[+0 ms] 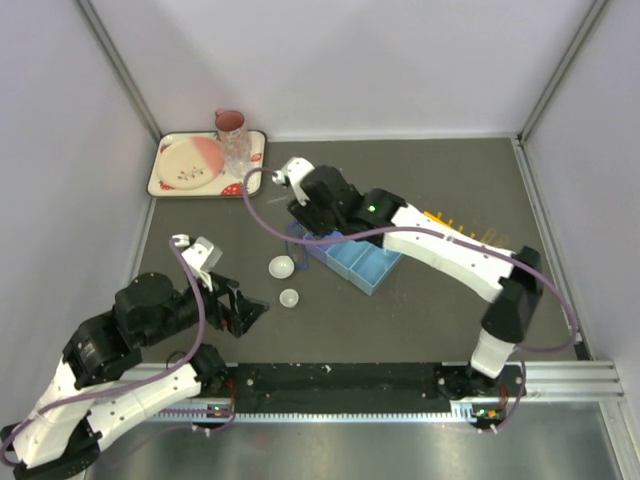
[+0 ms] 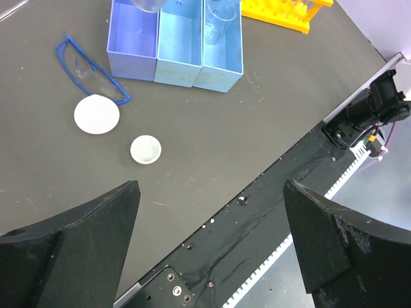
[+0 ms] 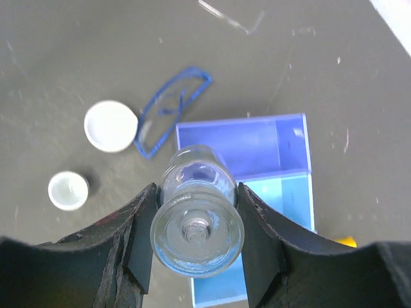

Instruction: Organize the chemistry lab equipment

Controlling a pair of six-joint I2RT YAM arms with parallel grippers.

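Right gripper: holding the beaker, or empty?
Holding it. Right wrist view shows both fingers pressed against the small clear beaker above the blue tray.

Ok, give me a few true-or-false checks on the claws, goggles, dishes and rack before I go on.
The right claw is shut on the small clear beaker, over the blue tray. True.
The left claw holds a white dish. False: it is open and empty. The larger white dish and the smaller white dish lie on the table.
The goggles lie inside the tray. False: they lie on the table beside it.
The yellow rack stands beside the tray. True.
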